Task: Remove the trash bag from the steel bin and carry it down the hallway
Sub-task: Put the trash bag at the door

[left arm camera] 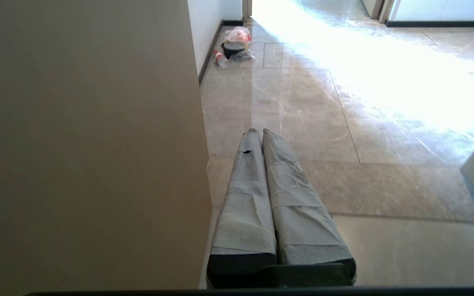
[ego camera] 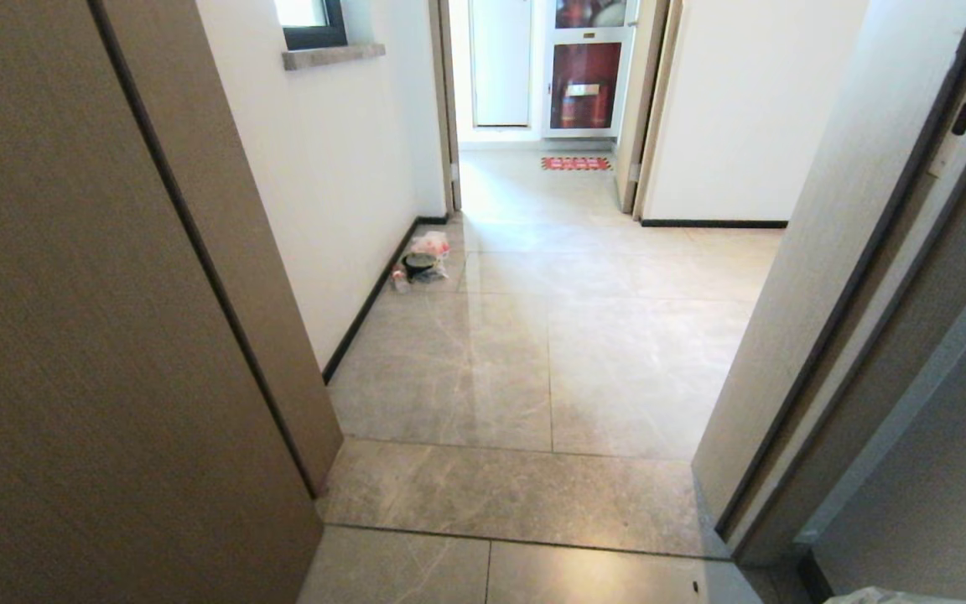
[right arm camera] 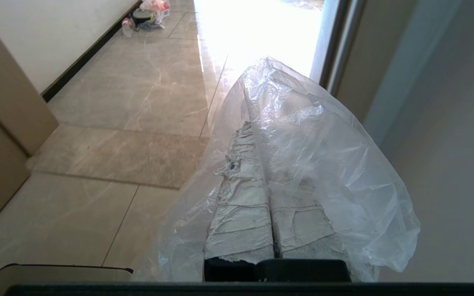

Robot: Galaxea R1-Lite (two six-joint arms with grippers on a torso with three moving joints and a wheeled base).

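Right gripper: taped fingers pressed together, pinching the clear film of the trash bag, which drapes over and around both fingers.
Trash bag: held up at the right gripper and billowing to one side; only clear plastic shows here, and its contents cannot be made out. A pale corner of it peeps in at the lower right of the head view.
Left gripper: taped fingers closed tip to tip, holding nothing, pointing out over the tiles beside the brown door panel.
Hallway: glossy marbled tiles run ahead through the doorway, white wall on the robot's left, door frame on its right.
Obstacle ahead: a small heap of litter, with a dark round tub and pinkish plastic, lies against the left baseboard farther down.
Steel bin: cannot be identified; only a pale, dark-edged rim shows at the edge of the right wrist view.
Stage: judged to be the carrying leg, at the doorway.
Risk, grip: the hold looks to be on thin film alone; a swinging load could stretch or tear it free.
Risk, passage: the bag hangs near the right door frame and could snag there.
Risk, route: drifting leftwards would meet the door panel or the litter.
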